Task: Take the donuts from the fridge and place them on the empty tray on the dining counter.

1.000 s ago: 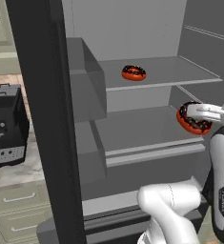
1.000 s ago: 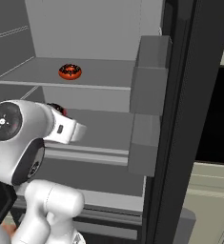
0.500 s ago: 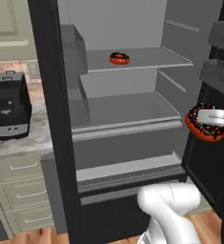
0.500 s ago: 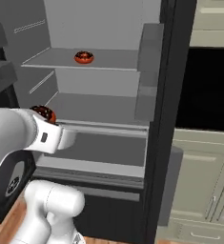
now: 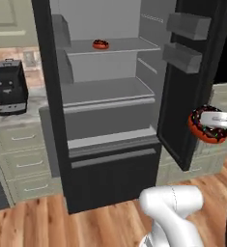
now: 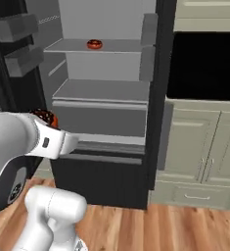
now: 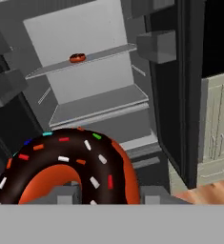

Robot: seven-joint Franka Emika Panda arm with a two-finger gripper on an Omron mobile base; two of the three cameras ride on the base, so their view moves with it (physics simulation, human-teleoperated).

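My gripper (image 5: 216, 120) is clamped on a chocolate-iced donut (image 5: 207, 126), holding it in the air in front of the open fridge (image 5: 105, 96) and clear of its shelves. In the left base view the donut hangs at the right, before the inner face of the fridge's right-hand door (image 5: 192, 72). In the hand view the same donut (image 7: 66, 167) sits right against the camera, its dark icing flecked with coloured sprinkles, orange-red showing at the hole and side. In the right base view only a sliver of it (image 6: 44, 116) peeks from behind my white forearm.

Beyond it, the fridge stands with both doors swung wide, grey shelves and a lower drawer (image 5: 112, 157) exposed. The second donut (image 5: 101, 44) lies on the upper shelf (image 5: 124, 46), near the middle and well apart from the one I hold; it also shows in the right base view (image 6: 94, 44) and the hand view (image 7: 77, 58).

Left of the fridge, a black coffee machine (image 5: 9, 87) sits on a marble-topped cabinet run (image 5: 18, 140). To the right, a black built-in oven (image 6: 202, 63) is set above pale cabinets (image 6: 195, 152). Wooden flooring (image 5: 62, 222) runs across the foreground.
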